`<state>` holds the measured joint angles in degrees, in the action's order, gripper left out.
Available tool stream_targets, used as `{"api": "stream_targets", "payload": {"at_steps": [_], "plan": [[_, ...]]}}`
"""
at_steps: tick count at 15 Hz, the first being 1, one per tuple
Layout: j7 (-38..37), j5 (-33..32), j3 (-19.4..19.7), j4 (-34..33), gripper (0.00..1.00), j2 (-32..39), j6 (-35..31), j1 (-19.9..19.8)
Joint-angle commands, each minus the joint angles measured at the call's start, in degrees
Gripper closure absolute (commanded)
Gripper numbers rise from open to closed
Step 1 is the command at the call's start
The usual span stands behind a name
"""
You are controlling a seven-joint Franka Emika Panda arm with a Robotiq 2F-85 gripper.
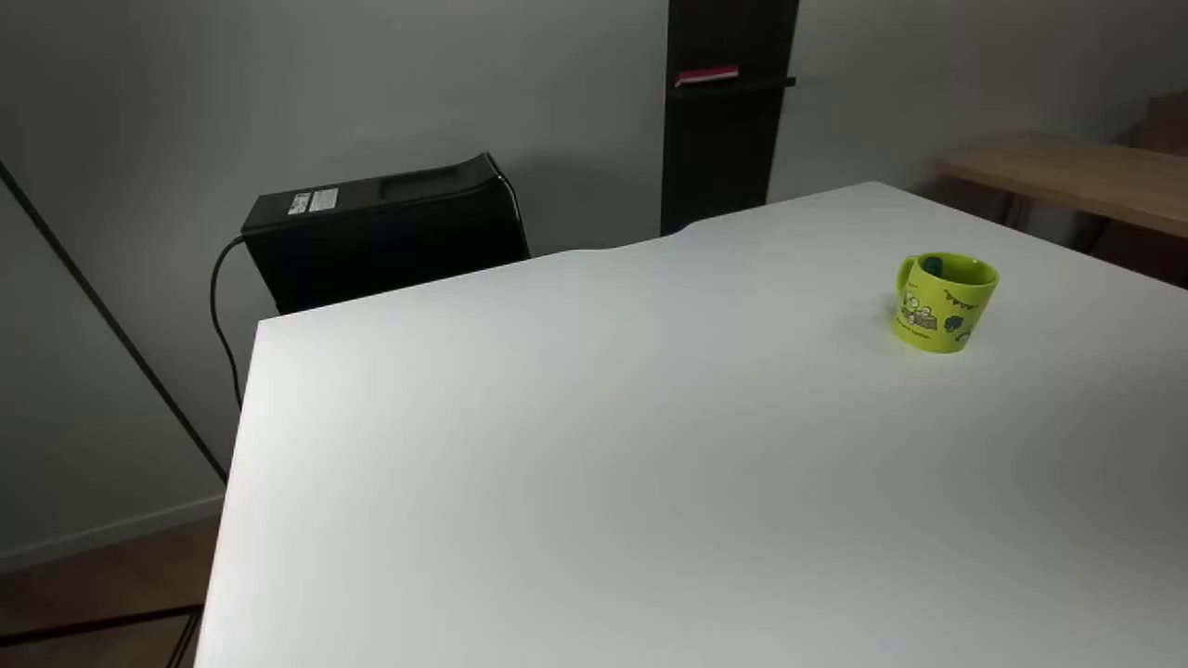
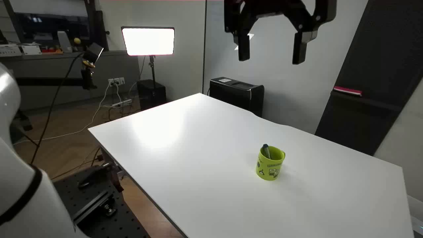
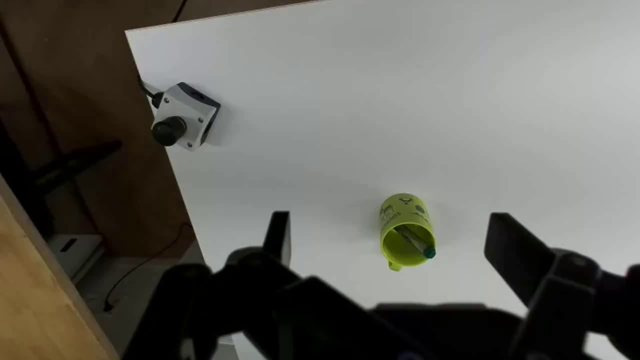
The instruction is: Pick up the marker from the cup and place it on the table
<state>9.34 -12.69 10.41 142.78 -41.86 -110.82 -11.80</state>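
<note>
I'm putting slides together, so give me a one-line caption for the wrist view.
A marker leans in a cup on the table, framed by the open claw.

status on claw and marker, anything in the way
Claw open, empty, clear of the green cup. Marker leaning inside, green end up. Cup itself might crowd the grip; button box stands well apart.

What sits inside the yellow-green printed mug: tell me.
A slim grey marker leans inside the mug, its green end at the rim. The mug's wall hides the marker's lower end.
</note>
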Motion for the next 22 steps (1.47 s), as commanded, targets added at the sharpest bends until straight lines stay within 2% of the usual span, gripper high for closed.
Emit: {"api": "stream_targets", "payload": {"at_steps": [1, 9, 16, 22], "plan": [[-0.25, -0.25, 0.33, -0.17, 0.0, -0.01, 0.2, 0.48], [-0.25, -0.25, 0.33, -0.18, 0.0, -0.09, 0.12, 0.48], [14.92, 4.72, 2.79, 5.87, 0.0, 2.72, 1.37, 8.54], [24.75, 5.05, 0.39, 13.77, 0.0, 3.87, -0.04, 15.46]]}}
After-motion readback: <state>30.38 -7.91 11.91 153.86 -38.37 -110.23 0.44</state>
